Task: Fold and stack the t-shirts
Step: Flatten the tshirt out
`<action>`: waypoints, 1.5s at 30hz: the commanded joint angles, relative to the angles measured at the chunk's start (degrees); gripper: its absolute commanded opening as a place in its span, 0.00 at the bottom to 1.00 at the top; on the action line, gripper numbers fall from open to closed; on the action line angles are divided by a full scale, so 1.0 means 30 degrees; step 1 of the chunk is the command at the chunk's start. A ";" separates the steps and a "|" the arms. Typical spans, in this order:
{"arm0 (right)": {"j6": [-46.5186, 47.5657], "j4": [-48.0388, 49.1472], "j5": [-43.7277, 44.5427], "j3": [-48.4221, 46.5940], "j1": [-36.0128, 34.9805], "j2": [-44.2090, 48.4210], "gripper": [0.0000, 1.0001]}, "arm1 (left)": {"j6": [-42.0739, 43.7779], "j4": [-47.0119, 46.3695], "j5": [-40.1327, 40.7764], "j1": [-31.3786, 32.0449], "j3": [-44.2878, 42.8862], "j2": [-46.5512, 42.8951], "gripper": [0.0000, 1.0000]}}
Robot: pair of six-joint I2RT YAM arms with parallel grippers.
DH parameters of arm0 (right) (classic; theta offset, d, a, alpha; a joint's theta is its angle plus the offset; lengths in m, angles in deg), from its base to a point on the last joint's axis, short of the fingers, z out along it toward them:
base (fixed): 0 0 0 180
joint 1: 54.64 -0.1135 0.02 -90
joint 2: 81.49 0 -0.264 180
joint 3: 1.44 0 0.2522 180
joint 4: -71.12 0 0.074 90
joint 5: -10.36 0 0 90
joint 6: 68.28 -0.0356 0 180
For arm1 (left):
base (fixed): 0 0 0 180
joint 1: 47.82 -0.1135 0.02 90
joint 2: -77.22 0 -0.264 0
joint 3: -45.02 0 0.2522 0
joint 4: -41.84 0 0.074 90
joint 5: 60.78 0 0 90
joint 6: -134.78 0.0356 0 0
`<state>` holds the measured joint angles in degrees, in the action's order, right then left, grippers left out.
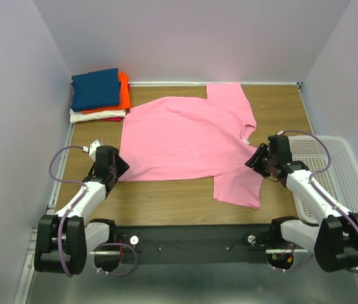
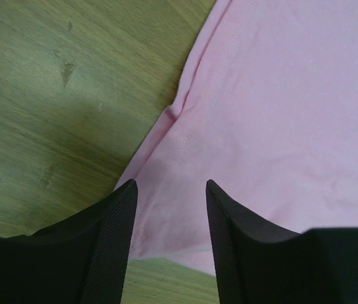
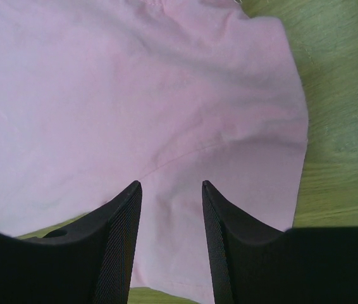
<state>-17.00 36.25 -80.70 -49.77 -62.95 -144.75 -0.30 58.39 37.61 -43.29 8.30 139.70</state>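
Left gripper (image 2: 169, 187) and right gripper (image 3: 169, 185) hover, jaws apart, over the pink shirt (image 1: 185, 136) toward the front edge; shallow bites could slip, skewing the fold.

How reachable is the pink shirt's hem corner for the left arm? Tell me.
Probably yes: the left gripper hangs open right over the hem corner of the pink shirt, with nothing in between.

The brown wooden table (image 1: 166, 202) holds a big pink shirt (image 1: 185, 139) lying flat. A pile of folded shirts (image 1: 100, 95) sits by the pink shirt's far left.
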 commanded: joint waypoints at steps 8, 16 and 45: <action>-0.1741 -0.0904 0.0265 0.0740 -0.0157 -0.0387 0.50 | 0.0408 -0.0548 0.0867 0.0100 -0.1486 0.2725 0.42; -0.2737 -0.3245 0.3545 0.0390 -0.0128 -0.0268 0.50 | 0.0378 -0.1368 0.0692 0.0041 -0.1954 0.4132 0.14; -0.3265 -0.4128 0.4221 0.0507 -0.0128 -0.0855 0.51 | 0.0349 -0.1017 0.0517 -0.0136 -0.2335 0.4924 0.43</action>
<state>-26.69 24.73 -70.87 -47.61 -62.95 -147.16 1.14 55.03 37.45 -44.80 2.64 151.63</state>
